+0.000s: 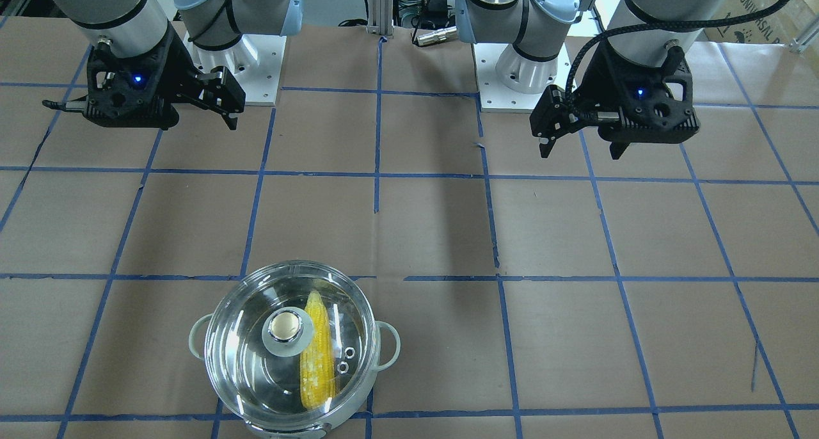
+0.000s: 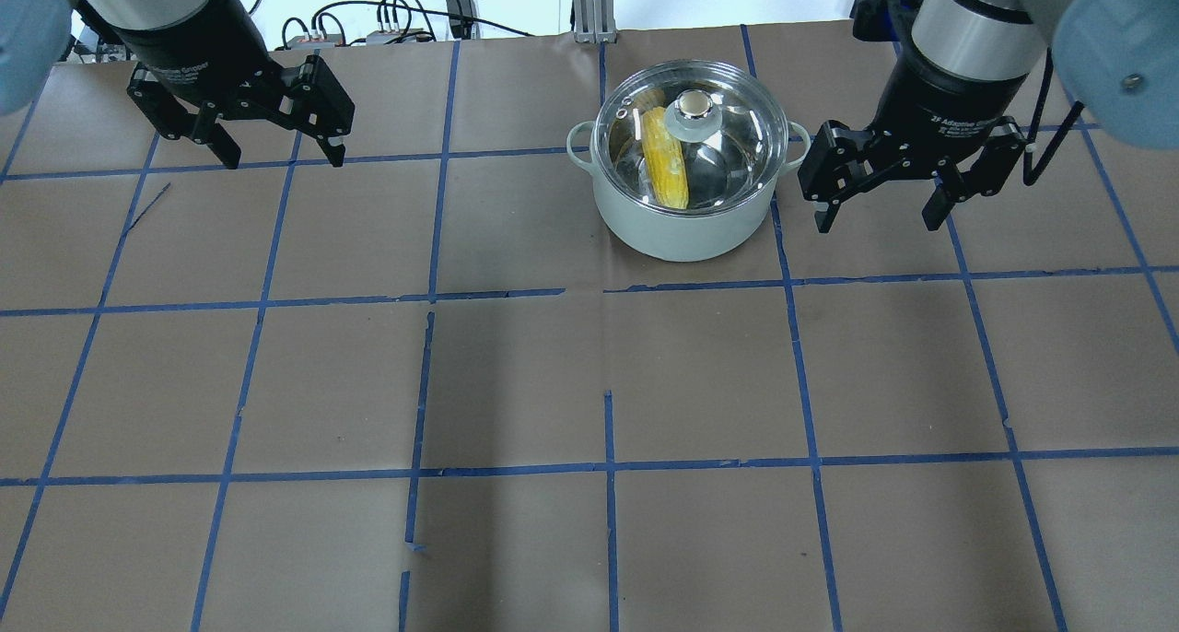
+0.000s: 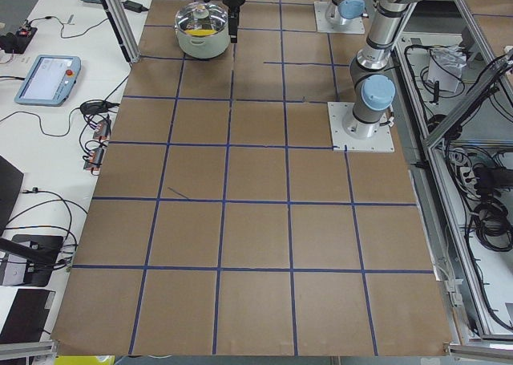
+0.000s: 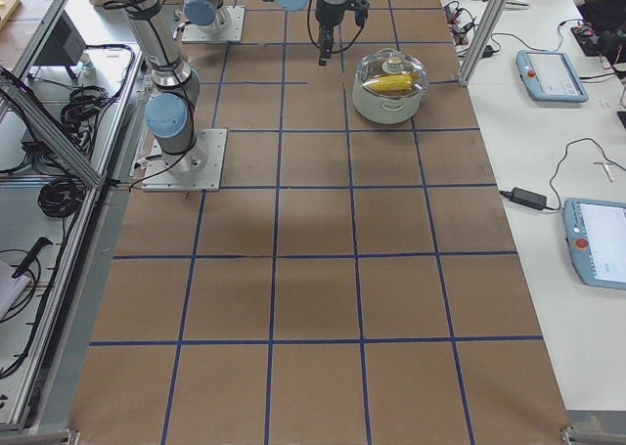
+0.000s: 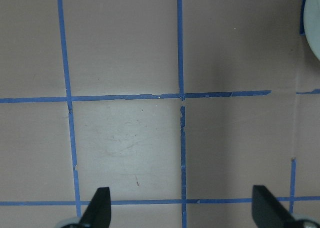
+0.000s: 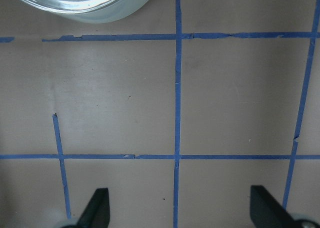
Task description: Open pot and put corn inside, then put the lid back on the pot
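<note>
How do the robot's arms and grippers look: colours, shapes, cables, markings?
Both arms, the left arm and the right arm, are silver-grey tubes with pale blue joint caps. The left gripper and the right gripper are black, two-fingered, with white lettering on the body. A small blue light glows on each wrist. A black braided cable runs to the left wrist.

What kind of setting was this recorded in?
Probably a robotics lab workcell: the left arm and right arm are bolted to a table taped into a blue grid, and a teach pendant lies on a side bench.
</note>
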